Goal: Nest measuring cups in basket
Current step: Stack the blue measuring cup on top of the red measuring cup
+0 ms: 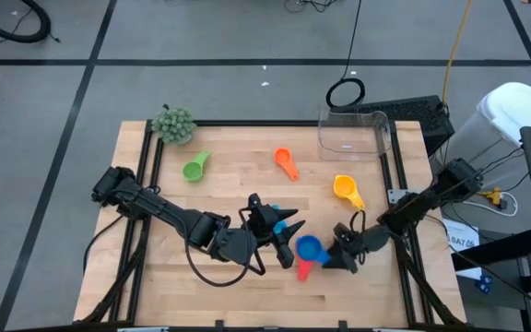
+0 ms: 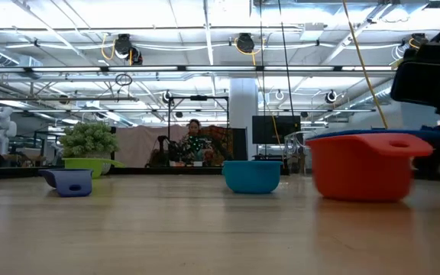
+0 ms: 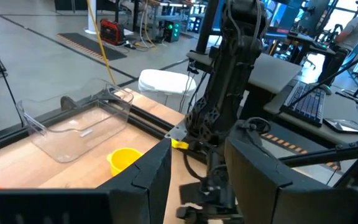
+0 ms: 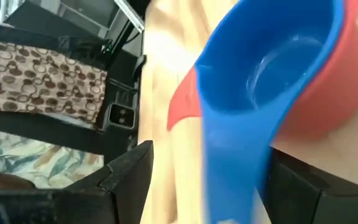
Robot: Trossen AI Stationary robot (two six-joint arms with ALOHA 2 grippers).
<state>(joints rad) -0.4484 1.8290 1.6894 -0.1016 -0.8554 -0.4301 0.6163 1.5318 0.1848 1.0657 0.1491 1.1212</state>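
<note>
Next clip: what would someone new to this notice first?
The two pincers meeting near the table's front edge: the right pincer at the blue cup nested in a red cup, its fingers either side of the blue handle, the left pincer just beside them. Then the scattered cups, green, orange and yellow, and the clear basket at the far right corner with no cup in it.

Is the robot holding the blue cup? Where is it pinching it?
No. The right gripper has its open fingers either side of the blue measuring cup's flat handle; the cup sits nested in the red measuring cup. The left gripper holds nothing.
</note>
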